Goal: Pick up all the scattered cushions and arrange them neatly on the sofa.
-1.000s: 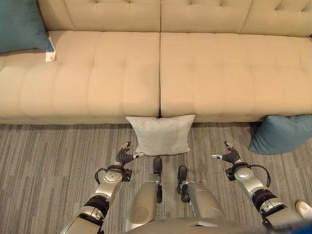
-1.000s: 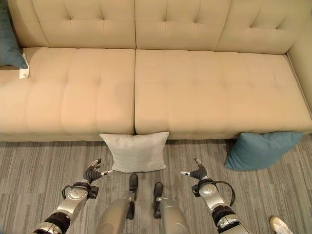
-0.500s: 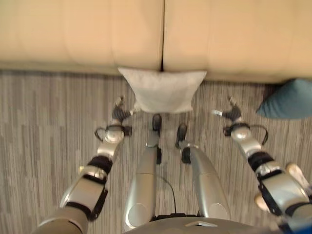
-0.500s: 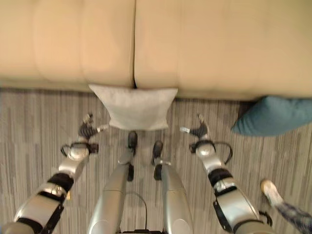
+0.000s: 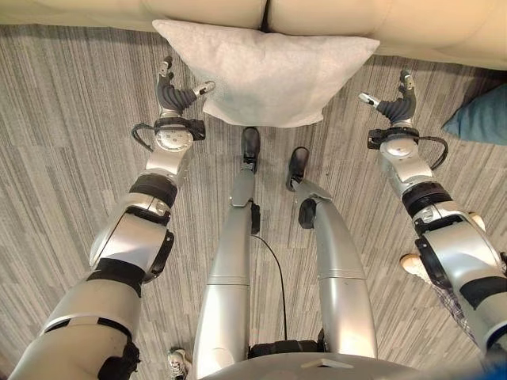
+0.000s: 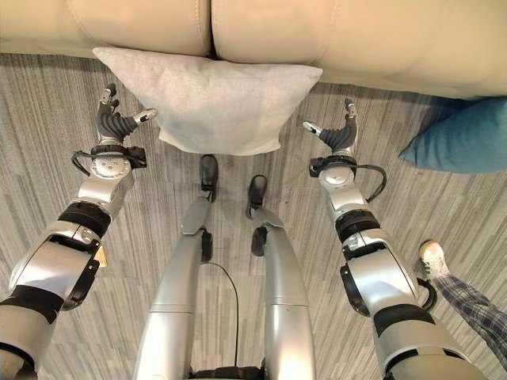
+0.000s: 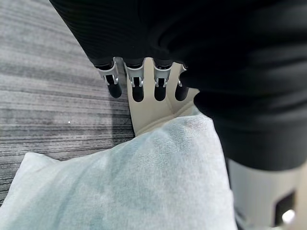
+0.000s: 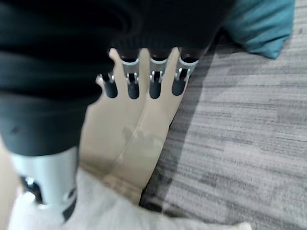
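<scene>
Soft, likely light white cushion [image 5: 269,71] leans against sofa [image 6: 317,32]; open left hand [image 5: 176,93] and right hand [image 5: 394,107] flank its side edges, the best grip.

Matt woven-cloth white cushion [image 5: 269,71], smooth beige sofa [image 6: 333,36], ribbed grey carpet [image 5: 63,150].

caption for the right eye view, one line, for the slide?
Open left hand and right hand flank a light grey cushion leaning on the beige sofa; teal cushion on the carpet.

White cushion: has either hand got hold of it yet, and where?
No, nothing is held. The left hand and right hand flank the white cushion on the floor, fingers open, gripping nothing.
</scene>
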### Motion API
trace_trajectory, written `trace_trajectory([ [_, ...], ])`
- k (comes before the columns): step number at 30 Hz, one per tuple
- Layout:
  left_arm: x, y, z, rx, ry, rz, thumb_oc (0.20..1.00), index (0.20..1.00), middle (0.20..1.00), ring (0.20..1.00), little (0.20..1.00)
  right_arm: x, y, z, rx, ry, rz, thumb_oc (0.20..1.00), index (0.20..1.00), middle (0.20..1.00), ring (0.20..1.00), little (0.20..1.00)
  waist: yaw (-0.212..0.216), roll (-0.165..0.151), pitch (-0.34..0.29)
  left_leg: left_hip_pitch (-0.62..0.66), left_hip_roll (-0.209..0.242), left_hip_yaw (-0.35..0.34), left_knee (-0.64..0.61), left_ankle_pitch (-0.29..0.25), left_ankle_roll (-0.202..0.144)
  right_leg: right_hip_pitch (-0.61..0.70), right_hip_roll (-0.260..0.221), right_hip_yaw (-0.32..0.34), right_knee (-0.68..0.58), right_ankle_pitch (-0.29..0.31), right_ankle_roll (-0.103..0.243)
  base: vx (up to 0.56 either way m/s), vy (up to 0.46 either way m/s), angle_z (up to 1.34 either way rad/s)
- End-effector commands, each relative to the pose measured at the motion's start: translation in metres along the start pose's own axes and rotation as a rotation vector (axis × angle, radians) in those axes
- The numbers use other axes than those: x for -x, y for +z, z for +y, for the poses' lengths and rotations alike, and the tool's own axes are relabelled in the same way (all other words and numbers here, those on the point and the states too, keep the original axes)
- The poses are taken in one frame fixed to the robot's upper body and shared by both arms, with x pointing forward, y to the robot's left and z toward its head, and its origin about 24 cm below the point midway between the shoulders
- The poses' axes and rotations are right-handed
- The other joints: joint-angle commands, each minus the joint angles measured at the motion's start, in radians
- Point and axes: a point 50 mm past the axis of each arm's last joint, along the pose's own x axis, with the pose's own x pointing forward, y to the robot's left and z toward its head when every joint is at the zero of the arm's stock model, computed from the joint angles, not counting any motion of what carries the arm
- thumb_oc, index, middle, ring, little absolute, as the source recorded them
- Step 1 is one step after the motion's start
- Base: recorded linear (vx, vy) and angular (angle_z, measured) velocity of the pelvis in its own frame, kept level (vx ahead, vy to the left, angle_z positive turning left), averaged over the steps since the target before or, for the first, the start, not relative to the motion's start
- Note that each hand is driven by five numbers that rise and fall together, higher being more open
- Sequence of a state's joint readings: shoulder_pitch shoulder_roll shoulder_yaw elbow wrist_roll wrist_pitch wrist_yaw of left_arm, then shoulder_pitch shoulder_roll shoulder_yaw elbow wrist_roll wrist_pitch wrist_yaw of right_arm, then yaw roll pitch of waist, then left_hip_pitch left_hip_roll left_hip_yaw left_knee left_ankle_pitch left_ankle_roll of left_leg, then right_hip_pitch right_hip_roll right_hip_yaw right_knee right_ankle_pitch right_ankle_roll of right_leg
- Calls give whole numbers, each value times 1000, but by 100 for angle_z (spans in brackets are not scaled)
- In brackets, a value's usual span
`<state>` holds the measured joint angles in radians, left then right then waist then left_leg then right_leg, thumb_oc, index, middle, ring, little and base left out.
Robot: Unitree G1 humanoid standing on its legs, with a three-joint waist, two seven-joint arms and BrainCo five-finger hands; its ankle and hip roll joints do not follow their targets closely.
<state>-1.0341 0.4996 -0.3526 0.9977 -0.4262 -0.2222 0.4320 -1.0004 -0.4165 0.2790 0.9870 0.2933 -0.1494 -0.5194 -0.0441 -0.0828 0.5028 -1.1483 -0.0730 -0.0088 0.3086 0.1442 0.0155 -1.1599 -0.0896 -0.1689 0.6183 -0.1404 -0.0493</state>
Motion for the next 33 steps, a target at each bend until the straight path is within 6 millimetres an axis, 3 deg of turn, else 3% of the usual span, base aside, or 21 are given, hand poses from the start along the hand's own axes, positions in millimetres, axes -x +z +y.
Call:
trace_trajectory([
  [1,12,-29,8,-28,26,65,1000,1000,1000,1000,1000,12,-29,-10,-9,-33,52,1000,1000,1000,1000,1000,-8,11,-112,-46,42,-48,182,-210,-48,2,-76,128,-111,94,175,0,0,0],
  [5,4,-18,11,-48,26,44,1000,1000,1000,1000,1000,6,-20,-13,-22,-39,34,1000,1000,1000,1000,1000,-12,13,-112,-72,39,-47,188,-211,-49,-26,-72,136,-107,92,172,0,0,0],
  [9,-9,8,12,-38,28,-15,1000,1000,1000,1000,1000,-5,2,-15,-36,-39,-25,1000,1000,1000,1000,1000,-21,16,-108,-121,36,-44,202,-213,-47,-75,-70,142,-98,90,173,10,0,0],
  [12,-18,36,10,-23,22,-83,1000,1000,1000,1000,1000,-11,23,-13,-51,-34,-78,1000,1000,1000,1000,1000,-27,19,-98,-168,32,-43,217,-218,-42,-122,-67,148,-84,87,177,51,10,-1],
  [17,-26,89,-5,-1,-30,-225,1000,1000,1000,1000,1000,-18,78,1,-51,22,-235,1000,1000,1000,1000,1000,-30,25,-76,-250,24,-40,262,-224,-34,-206,-59,161,-45,76,177,50,11,0],
  [22,-24,121,-25,39,-107,-310,1000,1000,1000,1000,1000,-16,111,17,-62,110,-317,1000,1000,1000,1000,1000,-25,33,-76,-292,17,-37,274,-223,-31,-251,-55,168,-22,69,176,9,3,1],
  [26,-17,140,-43,58,-171,-372,1000,1000,1000,1000,1000,-8,128,38,-99,207,-363,1000,1000,1000,1000,1000,-21,40,-81,-315,15,-36,280,-217,-33,-276,-53,168,-7,64,173,0,0,0],
  [28,-7,157,-68,99,-235,-414,1000,1000,1000,1000,1000,11,139,74,-91,331,-400,1000,1000,1000,1000,1000,-10,50,-95,-332,10,-34,284,-213,-32,-295,-45,166,2,56,166,0,0,0],
  [29,-7,157,-67,99,-234,-414,1000,1000,1000,1000,1000,11,139,74,-91,331,-401,1000,1000,1000,1000,1000,-11,50,-95,-333,10,-34,284,-214,-32,-296,-45,166,2,56,166,0,0,0],
  [30,-2,167,-77,136,-256,-435,1000,1000,1000,1000,1000,24,141,97,-94,402,-402,1000,1000,1000,1000,1000,-3,57,-100,-340,8,-36,285,-212,-31,-306,-42,165,10,53,167,0,0,0],
  [33,2,174,-83,173,-274,-445,1000,1000,1000,1000,1000,33,143,110,-92,444,-407,1000,1000,1000,1000,1000,1,60,-106,-351,7,-35,291,-212,-32,-315,-41,165,16,52,168,0,0,0],
])
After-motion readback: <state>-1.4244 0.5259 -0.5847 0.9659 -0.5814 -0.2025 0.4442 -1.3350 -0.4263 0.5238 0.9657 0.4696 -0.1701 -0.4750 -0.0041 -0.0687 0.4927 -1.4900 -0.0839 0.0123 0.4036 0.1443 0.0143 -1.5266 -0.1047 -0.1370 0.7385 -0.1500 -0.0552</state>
